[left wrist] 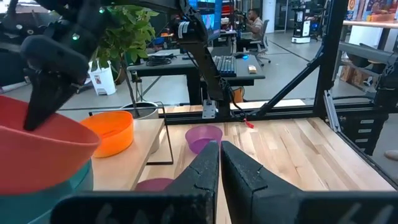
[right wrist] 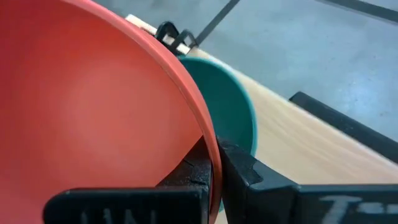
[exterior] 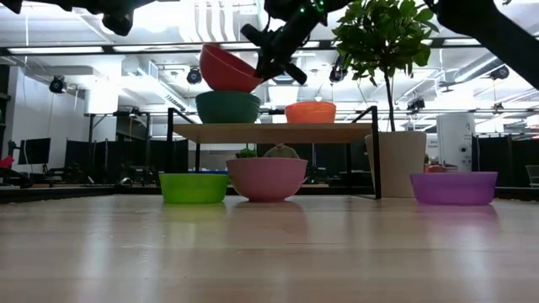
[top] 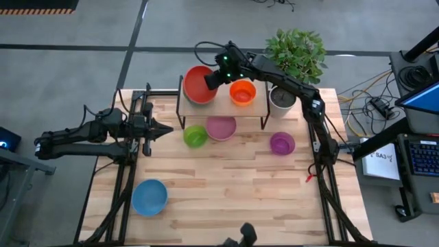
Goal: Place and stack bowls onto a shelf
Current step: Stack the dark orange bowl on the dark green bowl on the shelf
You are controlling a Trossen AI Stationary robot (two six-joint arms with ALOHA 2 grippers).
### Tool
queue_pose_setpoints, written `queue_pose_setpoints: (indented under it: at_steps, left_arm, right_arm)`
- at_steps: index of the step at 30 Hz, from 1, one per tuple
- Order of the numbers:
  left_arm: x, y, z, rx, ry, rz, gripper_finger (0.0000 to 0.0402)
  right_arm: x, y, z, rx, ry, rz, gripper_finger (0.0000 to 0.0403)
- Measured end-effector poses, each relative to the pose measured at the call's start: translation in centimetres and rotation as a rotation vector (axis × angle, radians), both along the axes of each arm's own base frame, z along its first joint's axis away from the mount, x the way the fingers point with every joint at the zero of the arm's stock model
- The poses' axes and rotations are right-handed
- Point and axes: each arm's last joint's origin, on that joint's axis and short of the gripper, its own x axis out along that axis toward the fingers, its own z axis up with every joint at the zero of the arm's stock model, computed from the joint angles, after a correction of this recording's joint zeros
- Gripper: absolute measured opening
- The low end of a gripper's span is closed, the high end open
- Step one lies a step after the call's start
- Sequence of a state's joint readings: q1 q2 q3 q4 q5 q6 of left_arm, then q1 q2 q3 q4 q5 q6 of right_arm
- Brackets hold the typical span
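On the shelf (top: 223, 104) stand the teal bowl (exterior: 227, 107) and orange bowl (top: 243, 92); the right gripper (top: 214, 77), fingers grasping the red bowl (top: 199, 84), holds it tilted just above the teal one. Green (top: 195, 136), pink (top: 221, 127), purple (top: 282, 143) and blue (top: 149, 197) bowls are left on the worktop (top: 240, 192). The left gripper (top: 164, 129) waits at the left, fingers clenched.

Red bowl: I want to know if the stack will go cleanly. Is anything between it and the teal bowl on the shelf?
Nothing visible. The right gripper pinches the red bowl's rim; it hangs tilted just above the teal bowl on the shelf. The orange bowl sits off to the side.
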State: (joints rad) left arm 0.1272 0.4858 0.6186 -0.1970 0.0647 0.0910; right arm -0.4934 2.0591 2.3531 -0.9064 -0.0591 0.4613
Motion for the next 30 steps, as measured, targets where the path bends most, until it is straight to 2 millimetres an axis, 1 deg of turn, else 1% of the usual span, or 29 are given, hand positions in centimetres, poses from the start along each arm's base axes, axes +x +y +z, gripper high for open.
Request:
queue_pose_setpoints:
  at_steps: [6, 9, 22, 24, 27, 30]
  left_arm:
    - [0.0, 0.0, 0.0, 0.000, -0.001, 0.001, 0.0000]
    - [0.0, 0.0, 0.0, 0.000, -0.001, 0.002, 0.0000]
    - [0.0, 0.0, 0.0, 0.000, -0.002, 0.002, 0.0000]
    - [0.0, 0.0, 0.0, 0.000, -0.002, 0.003, 0.0000]
    - [0.0, 0.0, 0.0, 0.000, -0.002, 0.002, 0.0000]
    - [0.0, 0.0, 0.0, 0.000, -0.001, 0.002, 0.0000]
  right_arm:
    - [0.1, -0.3, -0.1, -0.021, -0.003, -0.006, 0.0010]
    - [0.0, -0.4, 0.1, -0.042, -0.001, -0.025, 0.0019]
    - [0.0, -0.5, 0.2, -0.079, 0.001, -0.028, 0.0115]
    - [0.1, -0.5, 0.5, -0.118, -0.006, -0.005, 0.0126]
    - [0.1, -0.4, 1.4, -0.182, -0.041, 0.024, 0.0137]
    - [0.5, 0.3, 2.1, -0.280, -0.058, 0.091, 0.0140]
